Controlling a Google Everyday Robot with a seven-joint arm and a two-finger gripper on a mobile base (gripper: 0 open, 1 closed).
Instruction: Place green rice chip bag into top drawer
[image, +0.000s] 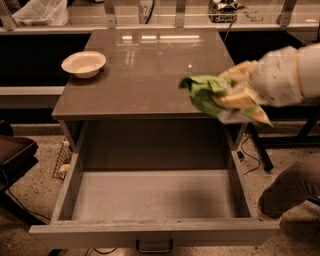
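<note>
At the far left a dark piece of furniture (15, 155) stands on the speckled floor beside the table, apart from the drawer's left side. On the table (150, 80), a cream bowl (83, 63) sits close to the left edge and toward the back; the rest of the glossy brown top is bare from the bowl across to the right edge. Below the front edge the top drawer (150, 197) is pulled fully out toward the camera. Its flat grey bottom is bare from wall to wall, its low left and right walls run straight back under the tabletop, and its front panel carries a small dark handle (154, 246) at the middle. The opening is nearly as wide as the table, with free space between the table's front edge and the drawer's front rim. Toward the right, the green rice chip bag (202, 91) is off the surface, hanging over the table's front right corner, with its lower end past the front edge and above the drawer's back right part. The gripper (236, 98) pinches the bag from the right side, its pale arm (285, 75) reaching in from the right edge of the view. At the lower right a brown rounded shape (292, 190) lies just beside the drawer's right front corner.
</note>
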